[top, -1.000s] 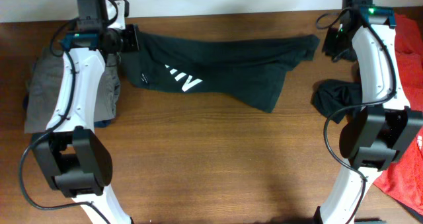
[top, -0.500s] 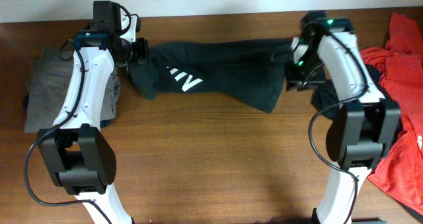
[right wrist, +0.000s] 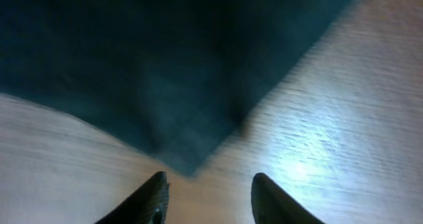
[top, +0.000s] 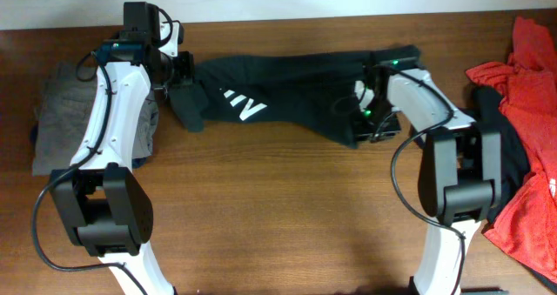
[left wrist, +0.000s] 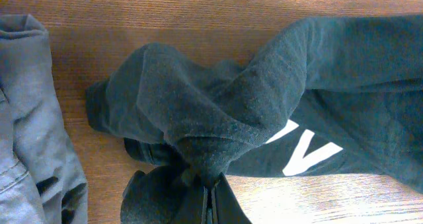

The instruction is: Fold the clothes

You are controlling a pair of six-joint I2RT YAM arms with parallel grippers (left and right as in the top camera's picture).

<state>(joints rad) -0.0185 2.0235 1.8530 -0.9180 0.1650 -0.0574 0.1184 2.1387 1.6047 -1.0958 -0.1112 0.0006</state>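
Overhead, your right gripper (top: 367, 123) is hovering spread and empty at the near right corner of the large black cloth top with white lettering (top: 287, 90), having let go of its far end. Your left gripper (top: 178, 69) is still pinching the top's left end near the wooden table's (top: 261, 208) far edge, so a fresh grasp for the fold is likely coming.
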